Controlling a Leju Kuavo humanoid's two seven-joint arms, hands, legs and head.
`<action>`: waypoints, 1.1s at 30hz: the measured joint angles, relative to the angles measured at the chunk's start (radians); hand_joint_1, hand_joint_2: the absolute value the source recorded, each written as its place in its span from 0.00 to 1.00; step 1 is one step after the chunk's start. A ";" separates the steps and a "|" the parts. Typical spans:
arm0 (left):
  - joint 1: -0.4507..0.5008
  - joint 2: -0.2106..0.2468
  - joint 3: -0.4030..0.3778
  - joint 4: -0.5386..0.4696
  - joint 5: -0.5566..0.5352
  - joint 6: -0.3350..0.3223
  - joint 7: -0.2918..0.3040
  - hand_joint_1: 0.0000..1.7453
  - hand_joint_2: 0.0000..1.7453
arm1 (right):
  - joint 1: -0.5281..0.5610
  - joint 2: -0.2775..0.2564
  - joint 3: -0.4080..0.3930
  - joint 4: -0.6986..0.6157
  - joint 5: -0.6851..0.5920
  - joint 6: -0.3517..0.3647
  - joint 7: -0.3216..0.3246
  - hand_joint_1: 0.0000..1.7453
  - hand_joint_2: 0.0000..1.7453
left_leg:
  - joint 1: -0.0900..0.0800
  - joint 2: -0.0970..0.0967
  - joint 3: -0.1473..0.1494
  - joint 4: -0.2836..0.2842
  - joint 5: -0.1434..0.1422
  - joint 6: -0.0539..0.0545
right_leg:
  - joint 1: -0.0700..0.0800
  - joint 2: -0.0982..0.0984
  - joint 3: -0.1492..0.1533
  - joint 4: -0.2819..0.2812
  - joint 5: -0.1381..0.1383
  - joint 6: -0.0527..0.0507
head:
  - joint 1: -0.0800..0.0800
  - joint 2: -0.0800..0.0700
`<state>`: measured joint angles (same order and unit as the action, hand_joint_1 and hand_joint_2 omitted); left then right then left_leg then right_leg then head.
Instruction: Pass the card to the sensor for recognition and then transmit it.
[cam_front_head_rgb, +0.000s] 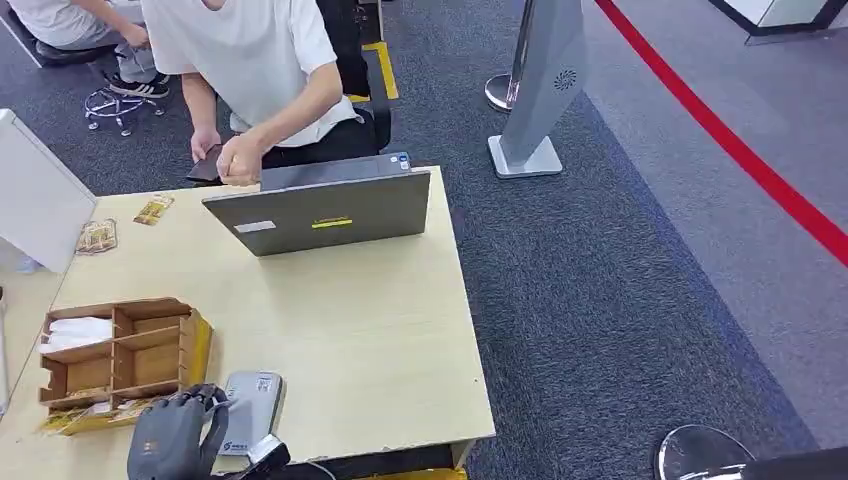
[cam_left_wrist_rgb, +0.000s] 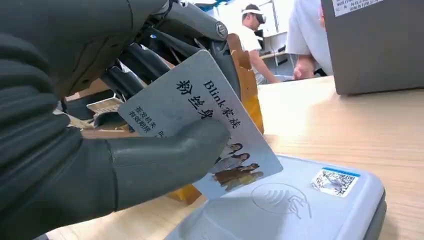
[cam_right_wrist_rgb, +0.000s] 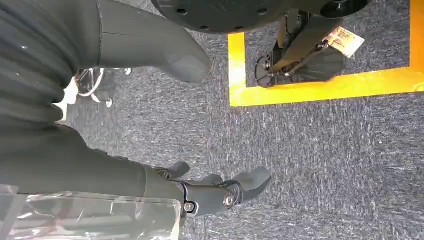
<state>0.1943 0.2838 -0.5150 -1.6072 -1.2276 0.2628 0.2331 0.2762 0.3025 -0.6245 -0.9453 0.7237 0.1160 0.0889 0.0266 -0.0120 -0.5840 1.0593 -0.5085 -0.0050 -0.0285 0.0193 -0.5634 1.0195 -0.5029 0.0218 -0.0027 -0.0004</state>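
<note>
One thin, flat, pale grey plastic card (cam_left_wrist_rgb: 200, 120) is the item under handling; it should be treated as light, stiff with slight flex, and smooth enough to slide between finger surfaces if the pinch loosens. The left hand (cam_left_wrist_rgb: 100, 125) holds it clamped, the thick grey thumb (cam_left_wrist_rgb: 170, 157) pressing on the printed face and the darker fingers (cam_left_wrist_rgb: 150, 55) backing it from behind. That hold sits toward one end of the card, which is judged to be the correct place: it leaves the opposite end free to present to the reader. The card face carries dark printed characters, including the word "Blink", and a small picture of several figures near its free corner. The card stands tilted, its free corner just above, possibly touching, the light grey rounded card reader (cam_left_wrist_rgb: 300, 205), which lies flat on the pale wooden table (cam_front_head_rgb: 370, 330) and bears a contactless symbol and a small square code label. In the head view the left hand (cam_front_head_rgb: 170, 435) sits at the near table edge beside the reader (cam_front_head_rgb: 250, 410) and a brown cardboard compartment tray (cam_front_head_rgb: 120, 350). The right hand (cam_right_wrist_rgb: 150, 125) hangs over dark carpet, fingers apart and holding nothing.
</note>
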 joint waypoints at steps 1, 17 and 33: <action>-0.001 0.000 0.000 0.000 -0.001 0.003 0.003 1.00 1.00 | 0.000 0.000 0.000 0.001 0.000 0.000 0.001 0.00 1.00 | 0.000 0.000 0.000 0.000 0.000 0.000 | 0.000 0.000 0.000 0.000 0.000 0.000 | 0.000 0.000; -0.354 0.041 0.202 -0.283 -0.105 -0.148 -0.076 1.00 1.00 | -0.003 0.000 0.074 0.004 -0.037 -0.048 0.043 0.00 1.00 | 0.000 -0.003 0.000 0.000 0.005 -0.002 | 0.000 -0.003 -0.001 0.001 0.003 -0.002 | 0.000 0.000; -0.670 0.114 0.211 -0.134 -0.132 -0.263 -0.045 0.00 1.00 | -0.001 -0.016 0.085 0.038 0.000 0.035 0.007 0.00 1.00 | 0.001 -0.002 -0.001 0.000 0.006 -0.002 | 0.000 -0.001 -0.002 0.001 0.005 -0.001 | 0.000 0.000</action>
<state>-0.4758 0.3983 -0.3040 -1.7407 -1.3591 0.0000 0.1881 0.2751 0.2869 -0.5398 -0.9071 0.7241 0.1515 0.0958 0.0272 -0.0139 -0.5848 1.0594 -0.5024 -0.0073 -0.0282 0.0186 -0.5651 1.0201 -0.4983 0.0207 -0.0027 -0.0004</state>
